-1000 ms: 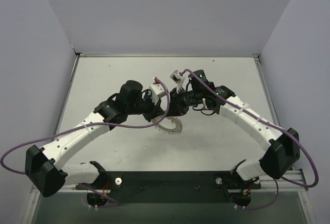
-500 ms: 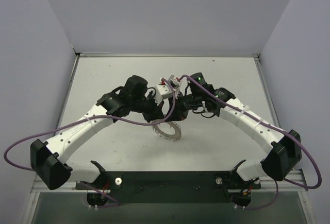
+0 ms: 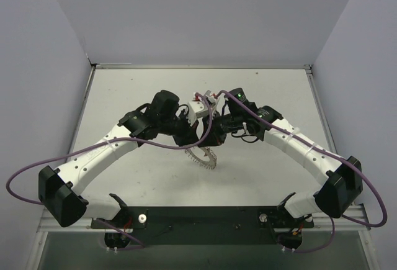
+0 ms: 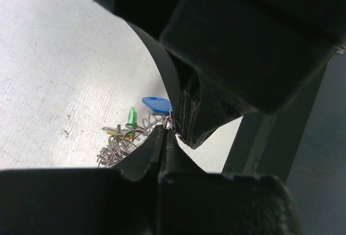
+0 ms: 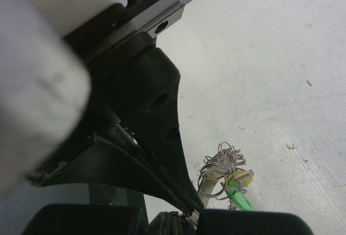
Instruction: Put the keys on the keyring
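Observation:
The keyring (image 3: 202,157) hangs tilted on edge under the two grippers, which meet at mid-table. It is a silvery ring bristling with small wire loops (image 4: 115,149) (image 5: 218,172). A blue-headed key (image 4: 157,103), a green one (image 4: 131,118) (image 5: 238,197) and a yellow one (image 4: 115,132) (image 5: 241,178) hang at it. My left gripper (image 4: 164,132) is shut, its tips pinching thin wire beside the blue key. My right gripper (image 5: 181,225) is shut on the same thin wire, tip to tip with the left gripper (image 3: 200,139).
The grey table (image 3: 124,96) has raised edges at the back and sides, with plain walls behind. Purple cables (image 3: 142,148) loop off both arms. The black base rail (image 3: 205,217) runs along the near edge.
My left arm has shifted only slightly, its gripper still at the right gripper. The keyring has turned from lying nearly flat to hanging more on edge and shifted slightly left.

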